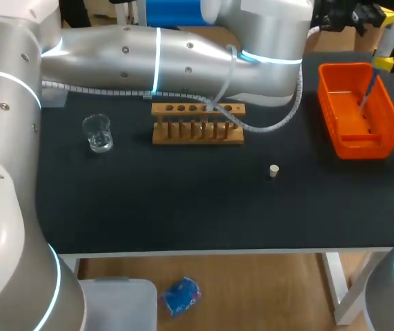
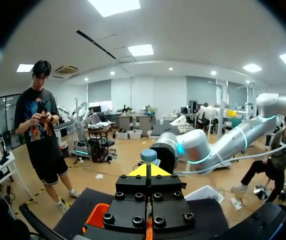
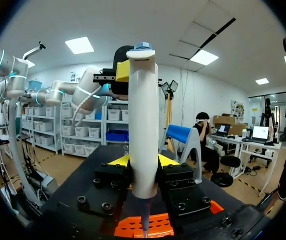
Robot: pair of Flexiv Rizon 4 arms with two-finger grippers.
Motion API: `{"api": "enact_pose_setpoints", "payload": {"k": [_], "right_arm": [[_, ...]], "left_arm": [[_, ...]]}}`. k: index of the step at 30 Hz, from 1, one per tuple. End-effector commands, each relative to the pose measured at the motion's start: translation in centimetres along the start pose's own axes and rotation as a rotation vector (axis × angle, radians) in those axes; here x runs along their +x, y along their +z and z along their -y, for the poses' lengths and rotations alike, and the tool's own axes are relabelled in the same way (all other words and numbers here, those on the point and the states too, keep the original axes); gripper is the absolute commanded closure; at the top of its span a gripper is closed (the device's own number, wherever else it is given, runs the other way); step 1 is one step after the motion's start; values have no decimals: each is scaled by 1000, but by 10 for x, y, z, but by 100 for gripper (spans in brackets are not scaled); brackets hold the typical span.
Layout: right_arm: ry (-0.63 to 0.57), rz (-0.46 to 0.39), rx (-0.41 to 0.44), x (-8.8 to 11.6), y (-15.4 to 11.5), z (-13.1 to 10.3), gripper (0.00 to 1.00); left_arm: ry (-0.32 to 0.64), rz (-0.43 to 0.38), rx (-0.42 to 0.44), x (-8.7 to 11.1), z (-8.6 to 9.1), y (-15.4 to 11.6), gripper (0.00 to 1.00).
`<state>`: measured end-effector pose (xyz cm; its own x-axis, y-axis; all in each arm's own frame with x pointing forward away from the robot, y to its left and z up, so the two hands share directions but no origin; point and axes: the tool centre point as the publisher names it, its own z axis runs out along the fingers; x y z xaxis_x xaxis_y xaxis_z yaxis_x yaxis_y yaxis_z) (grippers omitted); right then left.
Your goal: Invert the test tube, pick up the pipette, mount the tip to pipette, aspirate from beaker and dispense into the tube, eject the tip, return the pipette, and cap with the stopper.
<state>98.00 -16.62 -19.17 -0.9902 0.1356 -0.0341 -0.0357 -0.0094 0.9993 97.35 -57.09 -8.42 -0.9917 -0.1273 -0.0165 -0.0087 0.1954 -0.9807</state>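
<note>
- my right gripper (image 3: 143, 162) is clamped on the pipette (image 3: 144, 125); the yellow tips touch its white body from both sides, and it stands upright between them
- the thin pipette tip (image 1: 366, 93) hangs below that gripper, over the orange tray (image 1: 335, 76); can't tell if it touches the tray
- my left gripper (image 2: 149, 171) has its tips together, pretty much no gap; the pipette's blue knob (image 2: 149, 155) sits just ahead of them; touching or not, I can't tell
- from the right wrist, the left gripper sits beside the pipette's top, above my right gripper
- rack (image 1: 197, 131), beaker (image 1: 99, 133) and stopper (image 1: 274, 170) are all well apart from both grippers; the beaker is farthest; my left arm's cable drapes across the rack
</note>
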Motion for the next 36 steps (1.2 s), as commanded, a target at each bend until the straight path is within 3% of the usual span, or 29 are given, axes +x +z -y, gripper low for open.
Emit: {"api": "enact_pose_setpoints", "payload": {"k": [1, 36], "right_arm": [[-1, -2, 1, -1, 0, -1, 100], [-1, -2, 1, -1, 0, -1, 100]], "left_arm": [[3, 9, 412, 0, -5, 3, 100], [-42, 1, 428, -3, -22, 13, 100]]}}
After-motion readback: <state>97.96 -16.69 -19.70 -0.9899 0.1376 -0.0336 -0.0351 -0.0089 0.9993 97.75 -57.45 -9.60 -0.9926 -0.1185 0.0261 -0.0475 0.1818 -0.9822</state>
